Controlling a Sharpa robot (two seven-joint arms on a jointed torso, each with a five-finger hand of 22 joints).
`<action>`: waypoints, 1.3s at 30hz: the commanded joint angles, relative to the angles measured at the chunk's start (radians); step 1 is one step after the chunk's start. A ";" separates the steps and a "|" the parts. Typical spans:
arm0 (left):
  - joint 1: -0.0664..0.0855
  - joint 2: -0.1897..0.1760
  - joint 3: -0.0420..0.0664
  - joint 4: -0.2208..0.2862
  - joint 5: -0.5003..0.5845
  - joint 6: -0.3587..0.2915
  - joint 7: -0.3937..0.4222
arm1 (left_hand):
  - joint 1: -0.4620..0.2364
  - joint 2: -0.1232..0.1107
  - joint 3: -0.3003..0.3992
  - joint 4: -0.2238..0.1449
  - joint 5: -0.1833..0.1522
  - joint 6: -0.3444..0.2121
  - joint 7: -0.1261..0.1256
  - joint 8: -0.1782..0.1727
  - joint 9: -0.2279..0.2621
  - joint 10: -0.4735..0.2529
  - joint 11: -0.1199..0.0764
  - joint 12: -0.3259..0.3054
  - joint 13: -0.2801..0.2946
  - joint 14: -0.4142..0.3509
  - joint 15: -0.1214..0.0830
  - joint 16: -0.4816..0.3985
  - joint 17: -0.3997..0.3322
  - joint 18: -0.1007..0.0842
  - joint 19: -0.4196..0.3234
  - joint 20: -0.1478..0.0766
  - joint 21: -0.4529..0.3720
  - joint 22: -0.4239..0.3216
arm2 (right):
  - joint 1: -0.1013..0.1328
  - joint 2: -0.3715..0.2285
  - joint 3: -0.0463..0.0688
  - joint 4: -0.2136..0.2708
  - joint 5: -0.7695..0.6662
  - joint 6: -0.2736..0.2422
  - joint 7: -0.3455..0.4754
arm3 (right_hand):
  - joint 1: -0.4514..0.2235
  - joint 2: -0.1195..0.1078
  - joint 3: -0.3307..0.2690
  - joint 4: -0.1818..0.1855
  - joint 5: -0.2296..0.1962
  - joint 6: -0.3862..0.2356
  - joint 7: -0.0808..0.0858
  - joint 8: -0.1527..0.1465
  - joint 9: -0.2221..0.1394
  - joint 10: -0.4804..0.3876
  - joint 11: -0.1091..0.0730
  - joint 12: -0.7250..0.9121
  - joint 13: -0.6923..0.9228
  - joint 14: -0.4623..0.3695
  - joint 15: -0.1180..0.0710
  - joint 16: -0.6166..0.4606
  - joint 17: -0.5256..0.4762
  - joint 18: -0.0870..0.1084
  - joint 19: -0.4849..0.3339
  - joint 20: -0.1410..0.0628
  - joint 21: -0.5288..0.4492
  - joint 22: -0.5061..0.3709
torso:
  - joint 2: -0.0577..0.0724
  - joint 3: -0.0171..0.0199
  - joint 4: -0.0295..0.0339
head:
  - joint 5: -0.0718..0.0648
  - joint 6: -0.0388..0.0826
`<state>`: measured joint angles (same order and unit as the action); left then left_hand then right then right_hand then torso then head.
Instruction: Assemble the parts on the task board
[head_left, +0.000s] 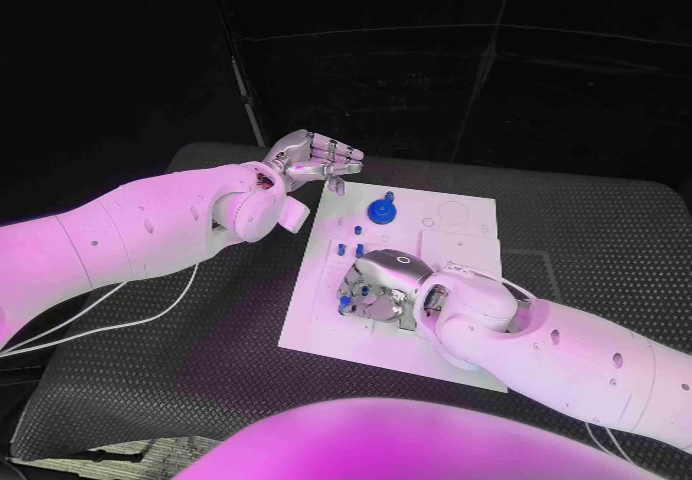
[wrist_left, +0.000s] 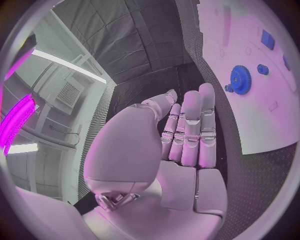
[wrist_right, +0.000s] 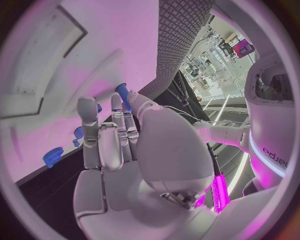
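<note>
Your right hand pinched one blue peg, visible from the right wrist, over the white board at frame centre. Your left hand, upper left, held nothing, fingers extended. One gear stood near the board's top.

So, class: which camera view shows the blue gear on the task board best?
The left wrist view: the blue gear shows large, its toothed rim clear and unobstructed. In the head view the gear is small but plain near the task board's far end. In the right wrist view it is small and distorted.
</note>
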<state>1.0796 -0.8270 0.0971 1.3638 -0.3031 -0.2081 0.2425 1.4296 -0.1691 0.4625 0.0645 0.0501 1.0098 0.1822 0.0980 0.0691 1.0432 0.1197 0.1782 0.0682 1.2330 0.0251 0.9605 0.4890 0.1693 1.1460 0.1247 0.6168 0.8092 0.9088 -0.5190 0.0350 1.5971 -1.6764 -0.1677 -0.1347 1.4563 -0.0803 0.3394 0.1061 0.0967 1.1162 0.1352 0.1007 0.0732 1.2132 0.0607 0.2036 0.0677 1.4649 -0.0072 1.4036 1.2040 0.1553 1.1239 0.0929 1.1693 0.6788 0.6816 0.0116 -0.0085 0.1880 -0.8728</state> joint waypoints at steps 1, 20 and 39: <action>0.002 0.000 0.001 0.002 0.004 0.010 0.002 | 0.000 0.011 0.000 -0.006 0.001 0.002 0.004 0.005 -0.001 -0.005 0.001 0.005 -0.002 -0.008 0.003 -0.003 -0.002 0.013 -0.006 0.001 -0.006 -0.001 | -0.002 0.003 -0.007 -0.003 -0.043 0.008 -0.023 | 0.000 0.007 0.006 0.002 0.006 0.003 0.002 0.001 0.000 0.003 0.003 -0.005 0.000 0.044 -0.007 0.001 -0.002 0.001 0.002 0.000 -0.001 -0.003 | 0.001 0.0000 0.0001 | 0.000 0.000; 0.002 -0.001 0.001 0.002 0.004 0.012 -0.002 | -0.001 0.011 -0.001 -0.005 0.001 0.001 0.005 0.005 -0.002 -0.007 0.001 0.006 -0.002 -0.008 0.003 -0.003 -0.002 0.013 -0.006 0.001 -0.006 -0.002 | -0.002 0.004 -0.024 -0.001 -0.075 0.019 -0.042 | -0.014 -0.011 0.004 0.001 0.004 -0.016 0.010 -0.014 -0.005 -0.012 0.011 -0.027 -0.001 0.042 -0.001 -0.002 -0.010 0.002 -0.005 0.004 -0.005 -0.012 | 0.000 0.0004 0.0001 | -0.001 0.000; 0.002 -0.003 0.001 0.002 0.004 0.014 -0.005 | -0.002 0.011 -0.002 -0.005 0.001 0.001 0.004 0.005 -0.002 -0.009 0.002 0.006 -0.002 -0.008 0.003 -0.003 -0.003 0.013 -0.006 0.001 -0.007 -0.002 | -0.005 -0.008 -0.025 0.017 -0.078 -0.120 -0.015 | -0.047 -0.069 -0.069 -0.018 0.042 -0.230 0.017 -0.039 -0.008 -0.218 0.051 -0.067 0.000 0.023 0.033 -0.024 -0.057 0.014 -0.056 0.037 -0.048 -0.087 | 0.000 0.0007 0.0000 | -0.003 0.000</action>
<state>1.0797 -0.8300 0.0971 1.3641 -0.3031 -0.2043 0.2367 1.4296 -0.1691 0.4626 0.0645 0.0501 1.0098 0.1822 0.0980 0.0691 1.0396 0.1234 0.1782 0.0681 1.2295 0.0287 0.9605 0.4876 0.1692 1.1460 0.1247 0.6168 0.8084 0.9035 -0.5262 0.0103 1.6075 -1.7478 -0.2241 -0.1654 1.4093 -0.1406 0.2763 0.0894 0.1339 0.8923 0.1507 0.0627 0.0645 1.0019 0.1106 0.1307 0.0665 1.4667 0.0198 1.3846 1.1486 0.1553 1.0756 0.1304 1.1266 0.5930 0.6811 0.0121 -0.0084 0.1853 -0.8728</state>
